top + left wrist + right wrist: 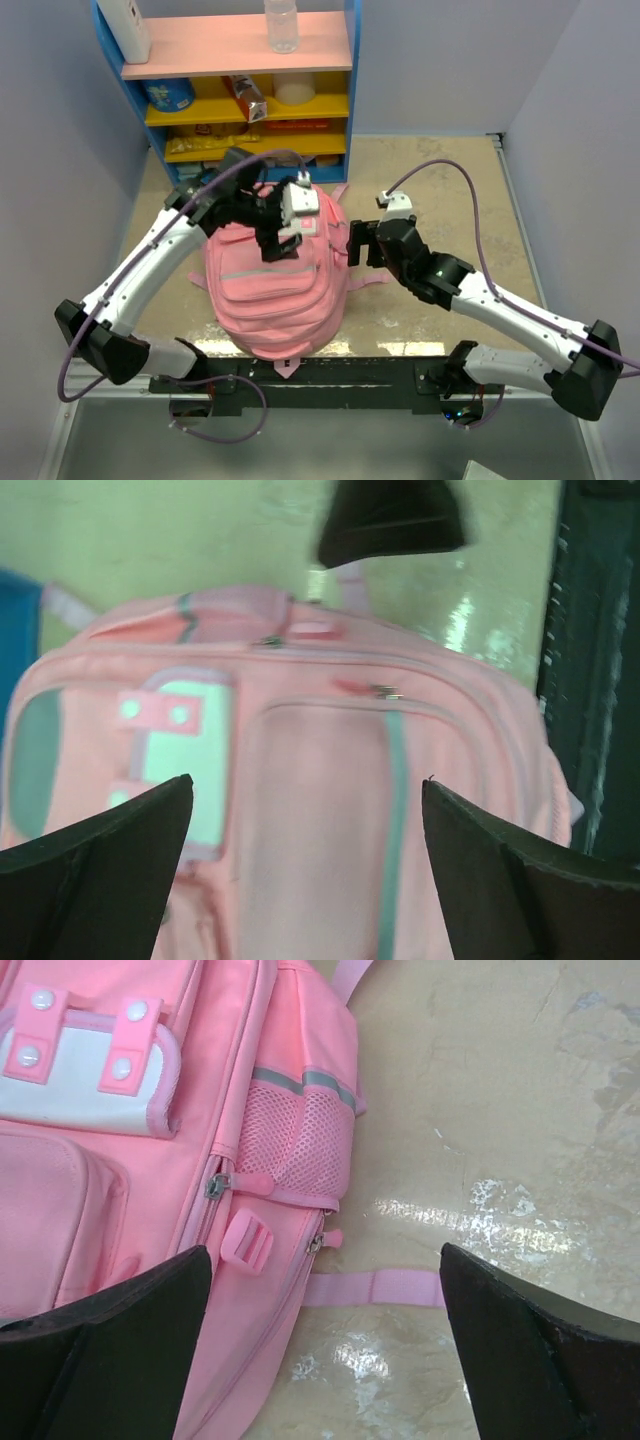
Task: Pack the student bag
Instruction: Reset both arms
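The big soft pink fabric backpack (275, 295) lies flat in the middle of the beige tabletop (500, 200). Its front side is up and its top points toward the blue shelf unit with yellow boards (352, 90) at the back. All the zips I can see look shut, so I think nothing is packed yet and the first job is to open a pocket.

The left gripper (279, 245) hangs over the top half of the bag. Its two fingers are spread wide and nothing is between them. The right gripper (357, 243) hangs well above the tabletop just beside the bag's right side, near the pink mesh side pocket (300, 1145). It is spread wide too and holds nothing.

To do this step well, I think the left gripper should go for one small metal zip tab (383, 690) on the front. The tab is tiny, so the fingers need to come close around it before they squeeze. The bag is soft and may bunch up and slide if only the zip is pulled. So the right gripper should pinch the fabric at the side and hold it down. It should keep away from the loose pink strap (375, 1287) on the tabletop, so it does not grab that by mistake
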`<action>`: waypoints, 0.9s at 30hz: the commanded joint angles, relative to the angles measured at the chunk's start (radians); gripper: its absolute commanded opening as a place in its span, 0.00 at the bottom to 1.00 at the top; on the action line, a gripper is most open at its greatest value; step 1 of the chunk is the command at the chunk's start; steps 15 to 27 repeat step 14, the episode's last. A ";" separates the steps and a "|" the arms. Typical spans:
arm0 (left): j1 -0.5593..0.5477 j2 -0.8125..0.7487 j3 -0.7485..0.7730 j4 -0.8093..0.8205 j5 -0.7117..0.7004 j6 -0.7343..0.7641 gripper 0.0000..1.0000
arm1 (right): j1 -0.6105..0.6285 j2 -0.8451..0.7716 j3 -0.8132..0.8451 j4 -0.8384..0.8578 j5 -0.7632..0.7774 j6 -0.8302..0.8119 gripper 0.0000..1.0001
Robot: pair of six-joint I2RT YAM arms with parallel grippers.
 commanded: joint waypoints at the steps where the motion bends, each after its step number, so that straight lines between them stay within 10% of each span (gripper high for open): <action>1: 0.239 0.052 0.094 0.059 0.112 -0.132 1.00 | 0.000 -0.055 0.086 -0.101 -0.007 0.002 0.98; 14: 0.523 -0.183 -0.326 0.419 -0.062 -0.377 1.00 | 0.001 -0.113 0.051 -0.118 0.006 -0.032 0.99; 27: 0.523 -0.183 -0.326 0.419 -0.062 -0.377 1.00 | 0.001 -0.113 0.051 -0.118 0.006 -0.032 0.99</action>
